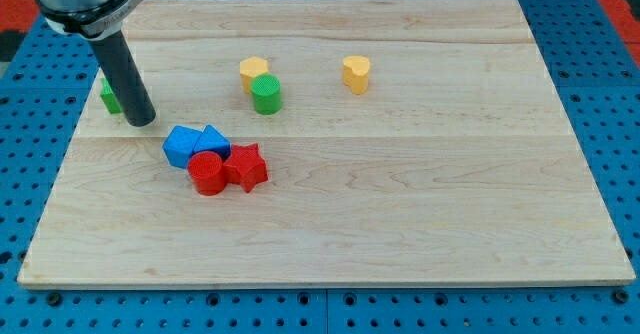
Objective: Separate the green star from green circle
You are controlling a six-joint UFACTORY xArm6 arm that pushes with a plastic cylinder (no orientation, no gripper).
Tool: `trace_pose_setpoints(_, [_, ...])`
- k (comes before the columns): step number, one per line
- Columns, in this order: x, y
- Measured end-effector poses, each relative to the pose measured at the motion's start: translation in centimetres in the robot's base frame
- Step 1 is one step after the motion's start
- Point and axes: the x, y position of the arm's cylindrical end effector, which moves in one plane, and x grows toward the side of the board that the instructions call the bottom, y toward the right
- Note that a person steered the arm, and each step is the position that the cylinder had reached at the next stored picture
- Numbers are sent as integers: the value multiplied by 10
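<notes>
The green star sits near the board's left edge, mostly hidden behind my rod. The green circle stands well to its right, touching a yellow block just above it. My tip rests on the board right beside the green star, at its lower right. The rod rises from there toward the view's top left.
A yellow heart stands right of the green circle. Two blue blocks, a red cylinder and a red star cluster below and right of my tip. The wooden board lies on a blue pegboard.
</notes>
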Motion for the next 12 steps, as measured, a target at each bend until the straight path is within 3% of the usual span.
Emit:
trace_pose_setpoints(1, [-28, -50])
trace_pose_setpoints(4, [-68, 1])
trace_pose_setpoints(5, [-120, -21])
trace_pose_setpoints(6, [-101, -20])
trace_pose_setpoints(7, [-106, -70])
trace_pose_setpoints(8, [-132, -80])
trace_pose_setpoints(11, [-136, -16])
trace_pose_setpoints(12, [-81, 7])
